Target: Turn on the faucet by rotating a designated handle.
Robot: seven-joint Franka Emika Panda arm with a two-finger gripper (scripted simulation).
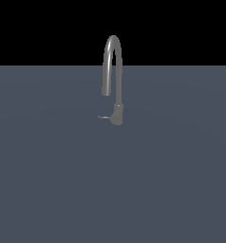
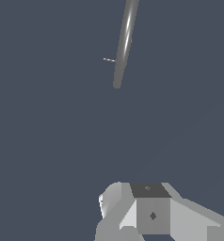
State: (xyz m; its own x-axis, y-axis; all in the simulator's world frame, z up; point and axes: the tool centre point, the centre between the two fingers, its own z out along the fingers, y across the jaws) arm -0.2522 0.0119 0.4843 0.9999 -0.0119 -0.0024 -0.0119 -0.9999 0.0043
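The grey faucet stands upright on the flat grey surface, its gooseneck spout arching toward the exterior view's left. The thin handle sticks out from the short base, also toward that left. The arm does not show in the exterior view. From the wrist view the faucet appears from above as a long shiny bar, with the handle a tiny sliver beside it. My gripper is well away from the faucet and touches nothing. Its fingers sit together with no gap and nothing between them.
Flat grey-blue ground stretches all around the faucet. A black background fills the upper part of the exterior view.
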